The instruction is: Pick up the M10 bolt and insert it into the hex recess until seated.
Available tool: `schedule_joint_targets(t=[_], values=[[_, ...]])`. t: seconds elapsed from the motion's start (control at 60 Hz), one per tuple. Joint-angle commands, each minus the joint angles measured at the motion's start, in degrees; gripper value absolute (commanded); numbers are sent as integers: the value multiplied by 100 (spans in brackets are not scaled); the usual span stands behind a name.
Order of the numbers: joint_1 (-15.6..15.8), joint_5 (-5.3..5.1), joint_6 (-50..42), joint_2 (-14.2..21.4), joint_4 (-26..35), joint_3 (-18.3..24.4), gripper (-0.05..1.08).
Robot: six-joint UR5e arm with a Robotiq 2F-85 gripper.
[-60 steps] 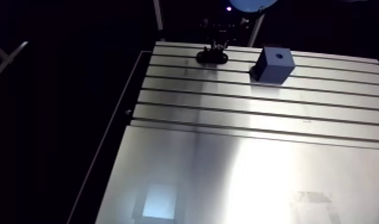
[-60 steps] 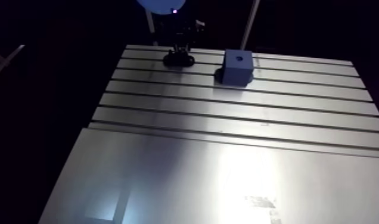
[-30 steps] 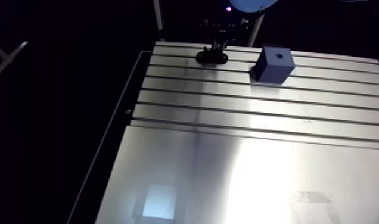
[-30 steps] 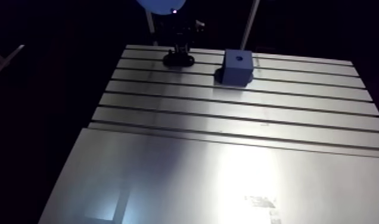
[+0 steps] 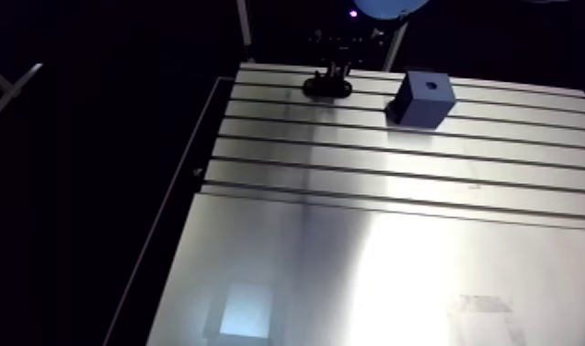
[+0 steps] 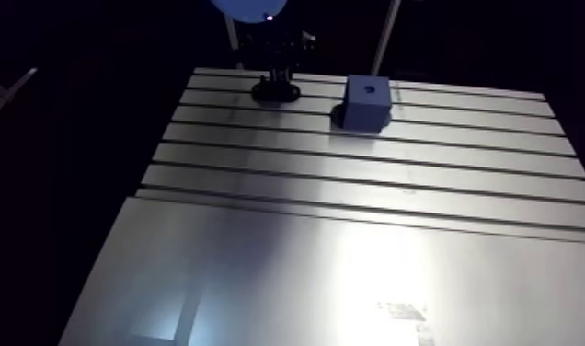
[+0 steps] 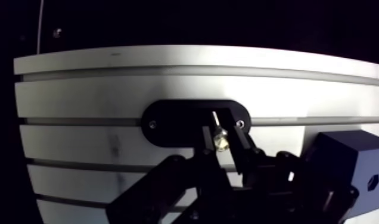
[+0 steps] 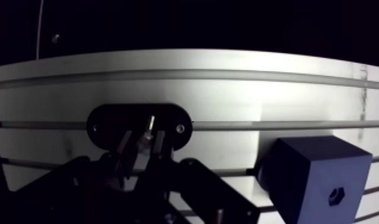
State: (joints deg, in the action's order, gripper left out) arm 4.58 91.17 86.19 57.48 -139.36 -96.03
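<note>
in the wrist view, we find the black two-finger gripper (image 7: pixel 218 132) low over the slotted aluminium bench (image 5: pixel 397 230). its fingers (image 7: pixel 241 146) are drawn in to a narrow gap and clamp a small metal bolt with a yellowish hex head (image 7: pixel 220 139) between them. the metal bolt sits tilted in the grasp, with its thin shank pointing away from the gripper and its head nearer the finger bases.

directly under the fingertips lies a flat black oval plate with a small screw near each end (image 7: pixel 168 122). it rests on the bench across one of the slots. we cannot tell whether the bolt touches this plate.

a dark blue cube-shaped block (image 8: pixel 314 173) stands on the bench beside the gripper, apart from the oval plate. one face of the block carries a small hex recess (image 8: pixel 335 195), and nothing is in it.

in the arm view, the gripper (image 5: pixel 331 72) stands at the far end of the bench, over the oval plate (image 5: pixel 327 89), with the blue block (image 5: pixel 422 101) near it on the same rows of slots.
</note>
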Motion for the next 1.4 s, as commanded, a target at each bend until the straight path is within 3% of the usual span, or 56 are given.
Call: schedule_joint_targets(t=[0.017,0.883,0.95,0.983,1.083,1.3,1.4], values=[[0,2,-1,-5,0,1,70],[-36,-51,49,254,116,139,76],[-36,-82,175,299,305,197,76],[-34,-198,472,317,606,300,76],[-60,-319,807,440,998,425,76],[-169,-323,1754,828,1996,942,78],[-515,-306,2326,941,2597,1321,78]])
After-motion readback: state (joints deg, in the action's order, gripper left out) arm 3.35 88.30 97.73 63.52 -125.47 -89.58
